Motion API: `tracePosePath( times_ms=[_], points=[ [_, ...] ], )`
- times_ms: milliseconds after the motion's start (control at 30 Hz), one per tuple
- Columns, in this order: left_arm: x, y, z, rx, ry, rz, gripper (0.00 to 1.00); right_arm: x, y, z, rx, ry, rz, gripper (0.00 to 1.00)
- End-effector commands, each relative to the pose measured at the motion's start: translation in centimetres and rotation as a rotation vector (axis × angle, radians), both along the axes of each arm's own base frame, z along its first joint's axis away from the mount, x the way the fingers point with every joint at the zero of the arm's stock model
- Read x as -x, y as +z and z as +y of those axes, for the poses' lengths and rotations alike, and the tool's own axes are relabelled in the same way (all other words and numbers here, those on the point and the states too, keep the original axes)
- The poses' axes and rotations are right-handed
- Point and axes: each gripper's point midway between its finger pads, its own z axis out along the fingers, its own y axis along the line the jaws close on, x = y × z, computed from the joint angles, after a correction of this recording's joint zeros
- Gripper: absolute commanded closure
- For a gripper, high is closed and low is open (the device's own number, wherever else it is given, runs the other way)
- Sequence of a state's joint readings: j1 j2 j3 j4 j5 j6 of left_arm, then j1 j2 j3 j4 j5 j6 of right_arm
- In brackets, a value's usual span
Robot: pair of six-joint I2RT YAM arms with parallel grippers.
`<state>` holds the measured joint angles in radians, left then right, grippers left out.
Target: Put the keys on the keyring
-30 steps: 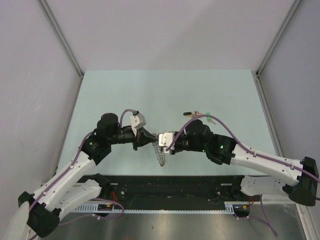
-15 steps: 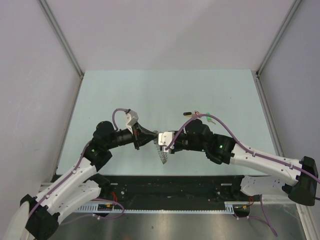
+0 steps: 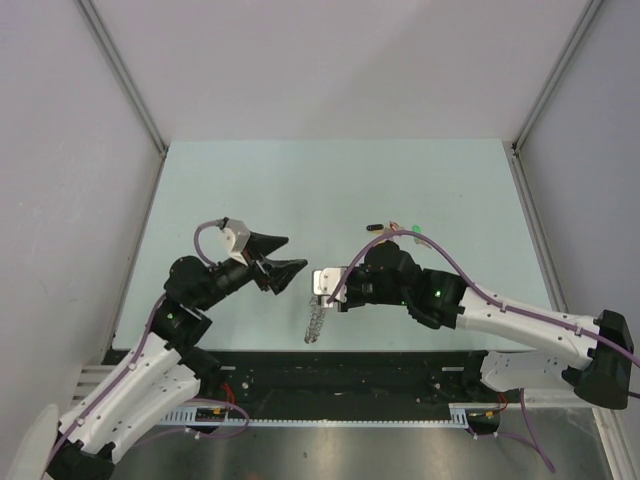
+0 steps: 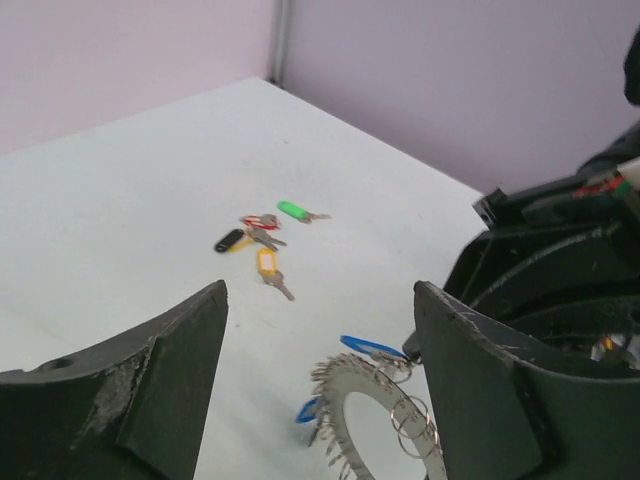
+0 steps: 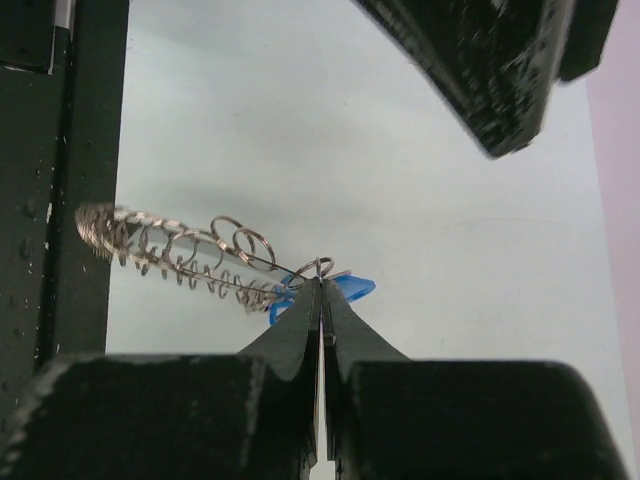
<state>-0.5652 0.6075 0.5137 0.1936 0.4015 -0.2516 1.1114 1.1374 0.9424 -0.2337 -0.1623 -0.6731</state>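
The keyring [image 4: 352, 400], a grey ring edged with small wire loops, hangs from my right gripper [image 5: 321, 283]. That gripper is shut on a small loop at the ring's rim, beside a blue key [image 5: 352, 288]. From above, the keyring [image 3: 314, 325] dangles below the right gripper [image 3: 320, 295]. A second blue key [image 4: 307, 410] hangs at the ring's far side. My left gripper [image 3: 295, 252] is open and holds nothing, a short way left of the ring. Its fingers [image 4: 150, 390] frame the ring without touching it. Loose keys lie behind: green [image 4: 293, 210], red [image 4: 262, 221], black [image 4: 228, 241], yellow [image 4: 265, 262].
From above, the loose keys [image 3: 395, 230] lie just behind the right arm's wrist. Grey walls close the pale green table [image 3: 330, 180] at the back and on both sides. A black rail with cables [image 3: 330, 375] runs along the near edge between the arm bases.
My left gripper has opened, let go of the keyring and drawn back to the left. The ring now hangs from the right gripper alone, which has barely moved.
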Motion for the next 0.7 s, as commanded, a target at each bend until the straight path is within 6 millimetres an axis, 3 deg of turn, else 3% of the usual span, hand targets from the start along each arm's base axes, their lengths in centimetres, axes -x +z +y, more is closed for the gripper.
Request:
tracePosePath(
  times_ms=[0, 133, 333, 400, 433, 500, 633, 667],
  points=[
    [-1.9, 2.2, 3.3, -0.047, 0.205, -0.053, 0.16, -1.2, 2.4, 0.6, -0.072, -0.044, -0.034, 1.0],
    [-2.9, 2.5, 6.2, -0.082, 0.366, -0.019, 0.01, -2.7, 2.5, 0.7, -0.079, -0.086, -0.015, 1.0],
    [-3.7, 1.3, 11.2, -0.117, 0.63, 0.024, 0.0, -6.8, 2.6, 2.3, -0.093, -0.167, 0.01, 1.0],
    [-3.7, 0.3, 12.1, -0.127, 0.673, 0.04, 0.0, -8.0, 2.9, 2.9, -0.105, -0.18, 0.005, 1.0],
    [-3.5, 0.3, 12.6, -0.119, 0.692, 0.034, 0.0, -9.1, 4.2, 3.4, -0.134, -0.186, -0.012, 1.0],
    [-3.4, -0.7, 13.2, -0.124, 0.722, 0.044, 0.0, -10.9, 3.3, 4.4, -0.117, -0.199, -0.005, 1.0],
    [-2.9, -1.3, 14.3, -0.106, 0.765, 0.04, 0.0, -15.6, 4.9, 6.2, -0.154, -0.244, -0.045, 1.0],
    [-2.8, -1.1, 14.7, -0.094, 0.782, 0.032, 0.0, -16.9, 7.0, 6.6, -0.189, -0.252, -0.082, 1.0]
  ],
)
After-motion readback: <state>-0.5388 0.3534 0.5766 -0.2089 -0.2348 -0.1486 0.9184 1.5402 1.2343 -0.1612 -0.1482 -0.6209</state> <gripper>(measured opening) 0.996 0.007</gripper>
